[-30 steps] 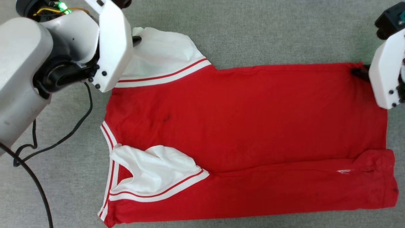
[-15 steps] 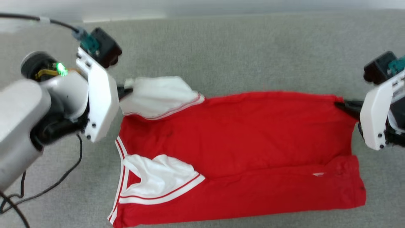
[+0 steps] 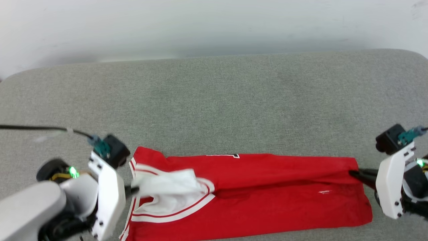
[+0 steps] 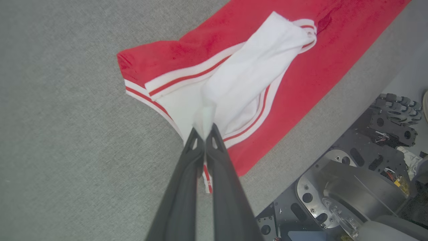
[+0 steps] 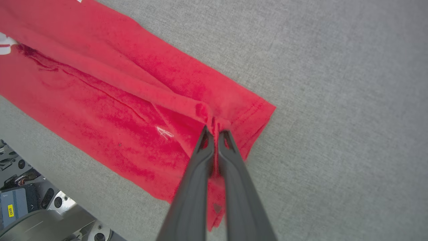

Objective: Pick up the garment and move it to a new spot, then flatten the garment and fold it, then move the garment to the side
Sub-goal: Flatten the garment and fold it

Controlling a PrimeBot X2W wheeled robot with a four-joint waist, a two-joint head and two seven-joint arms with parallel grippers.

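Along the near edge of the grey pad (image 3: 214, 100) lies the garment (image 3: 267, 194), stretched left to right, with the collar end by my left arm and the hem by my right. My left gripper (image 4: 204, 132) is clamped on the tip of the white sleeve (image 4: 247, 73). My right gripper (image 5: 215, 129) is clamped on a pinch of red cloth just inside the hem corner (image 5: 259, 112). Both pairs of jaws are closed with fabric between them.

I read this as the lengthwise fold, where the far edge goes over the near half. To do it well I'd run both wrists at the same pace and height, so the crease comes out straight. A sliver of black lettering (image 3: 222, 155) along the far side is my cue for where that crease sits. Tension between the arms should be light, enough to flatten the ridges running through the red body without stretching it.

The left side is the weak one. I'm holding only sleeve, which is bunched, so the shoulder will probably trail and land crumpled unless I lay the sleeve out flat as it comes down.

I'd stop the pinched edge right over the near edge and no further — the pad ends just beside it, with the robot base (image 4: 351, 187) below. Overshooting could drag the whole piece off. I'd lower onto the cloth before letting go.
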